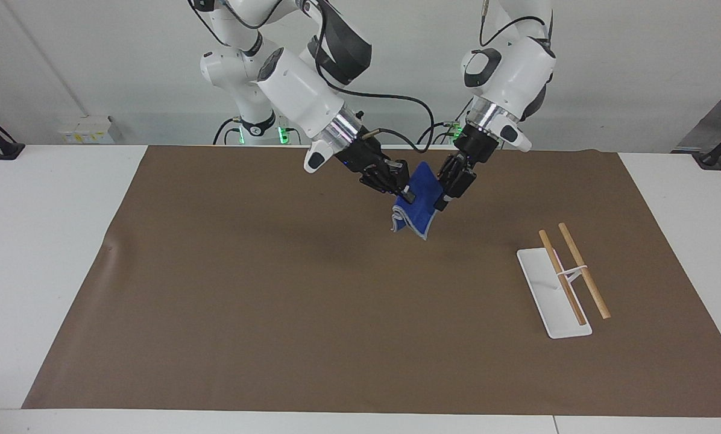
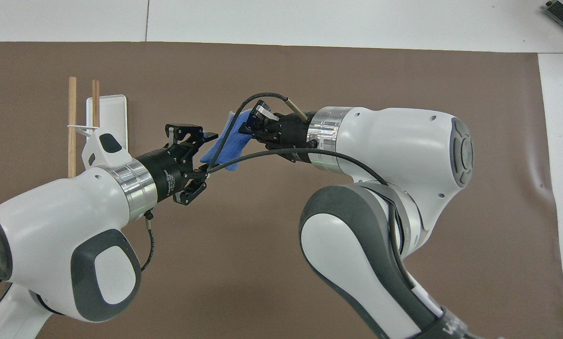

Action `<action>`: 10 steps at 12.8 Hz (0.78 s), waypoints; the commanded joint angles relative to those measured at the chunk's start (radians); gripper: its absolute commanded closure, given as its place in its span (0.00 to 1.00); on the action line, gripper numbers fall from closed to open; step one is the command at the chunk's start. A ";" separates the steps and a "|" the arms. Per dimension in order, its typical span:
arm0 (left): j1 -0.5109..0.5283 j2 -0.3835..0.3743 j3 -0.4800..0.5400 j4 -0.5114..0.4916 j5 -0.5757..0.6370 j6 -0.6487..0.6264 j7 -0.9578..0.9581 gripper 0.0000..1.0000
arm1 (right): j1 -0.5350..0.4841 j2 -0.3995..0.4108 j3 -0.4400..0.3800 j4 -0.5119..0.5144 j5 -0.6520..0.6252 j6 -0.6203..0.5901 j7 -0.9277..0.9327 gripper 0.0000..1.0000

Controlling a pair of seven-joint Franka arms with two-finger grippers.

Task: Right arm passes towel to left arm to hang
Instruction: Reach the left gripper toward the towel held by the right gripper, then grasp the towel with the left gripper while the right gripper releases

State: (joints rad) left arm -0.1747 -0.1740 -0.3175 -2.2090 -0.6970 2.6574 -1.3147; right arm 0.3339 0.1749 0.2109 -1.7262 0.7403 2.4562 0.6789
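Right claw (image 1: 404, 188) grips towel (image 1: 419, 202) midair; left claw (image 1: 447, 188) open beside it.

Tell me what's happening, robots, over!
Right gripper shut on towel, midair. Left gripper open at its edge. Rack waits, nothing blocking.

A brown mat (image 1: 276, 301) covers most of the white table (image 1: 47, 241). Toward the left arm's end lies a white tray (image 1: 547, 301) carrying two wooden rods (image 1: 583, 271) side by side, raised on a small white stand. A grey wall (image 1: 95, 60) backs the scene.
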 commanded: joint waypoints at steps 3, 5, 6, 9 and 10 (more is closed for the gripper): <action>-0.026 -0.001 0.014 -0.011 -0.018 0.016 0.083 0.93 | -0.012 -0.002 0.005 -0.001 0.016 -0.013 0.001 1.00; -0.026 -0.001 0.014 -0.011 -0.018 0.012 0.106 1.00 | -0.016 -0.005 -0.001 -0.001 0.016 -0.046 -0.001 0.99; -0.025 -0.001 0.015 -0.012 -0.016 0.013 0.107 1.00 | -0.016 -0.006 -0.001 -0.003 0.016 -0.048 -0.001 0.92; -0.014 0.005 0.015 -0.018 -0.016 0.009 0.225 1.00 | -0.027 -0.008 -0.004 -0.003 0.013 -0.059 0.001 0.57; -0.011 0.014 0.015 -0.021 -0.016 0.010 0.260 1.00 | -0.029 -0.009 -0.005 -0.003 0.001 -0.074 0.001 0.57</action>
State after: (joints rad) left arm -0.1790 -0.1674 -0.3120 -2.2124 -0.6970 2.6570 -1.1334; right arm 0.3244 0.1751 0.2022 -1.7273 0.7403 2.4171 0.6788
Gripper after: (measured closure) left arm 0.969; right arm 0.670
